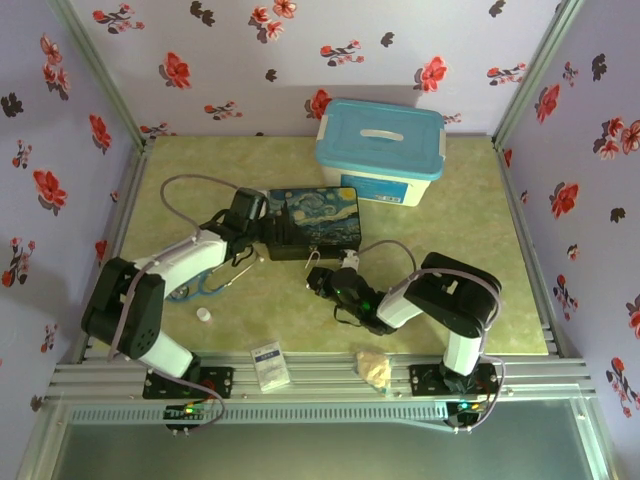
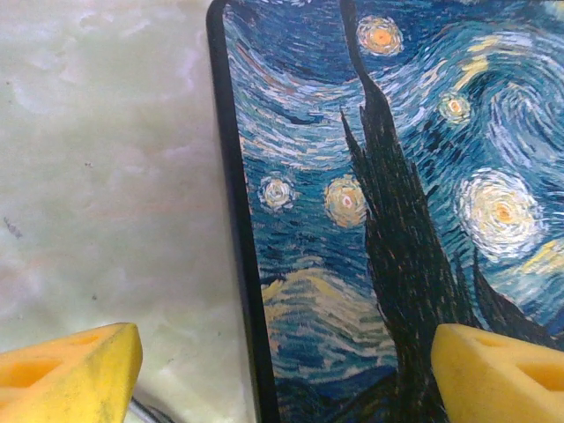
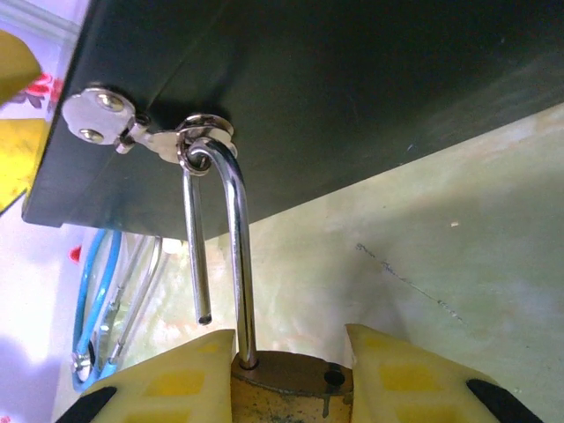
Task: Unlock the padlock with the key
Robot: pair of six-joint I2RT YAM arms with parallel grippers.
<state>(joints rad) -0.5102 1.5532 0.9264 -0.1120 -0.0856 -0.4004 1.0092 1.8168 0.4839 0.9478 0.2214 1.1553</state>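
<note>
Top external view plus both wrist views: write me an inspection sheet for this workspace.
Surface: green-yellow marbled tabletop, flat.
Job's things: brass padlock with silver shackle, one shackle leg free of the body, hooked through the hasp of the dark Starry-Night-print box.
Clutter: blue-lidded white plastic bin; small white cap; white packet; blue-and-silver stethoscope.
Grippers: left gripper open, straddling the box's edge; right gripper shut on the padlock body.
Cables: grey cable looping off left arm.
Surroundings: lavender floral walls.

Lilac walls [image 1: 300,60] printed with red and black flowers enclose a pale green marbled worktop [image 1: 470,225], edged in front by ribbed aluminium rails [image 1: 320,388].
</note>
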